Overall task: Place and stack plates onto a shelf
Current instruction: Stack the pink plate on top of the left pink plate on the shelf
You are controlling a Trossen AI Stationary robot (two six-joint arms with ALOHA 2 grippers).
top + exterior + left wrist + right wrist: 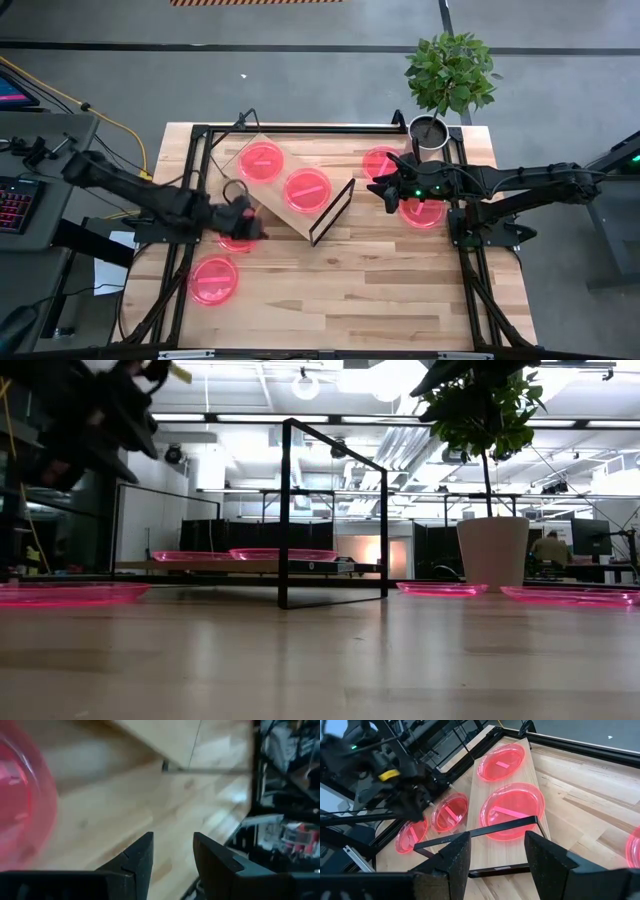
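two plates [285, 175] on shelf [330, 200], unstacked; four left on table. left gripper [245, 222] beside plate [449, 813], jaws spread, empty. right gripper [381, 187] spread, between table plates.

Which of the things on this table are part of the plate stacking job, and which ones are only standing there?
Part of the job:
- shelf, with two plates on its board
- four plates on the tabletop
- left gripper and right gripper, both open

Only standing there:
- potted plant
- keyboard beside the table
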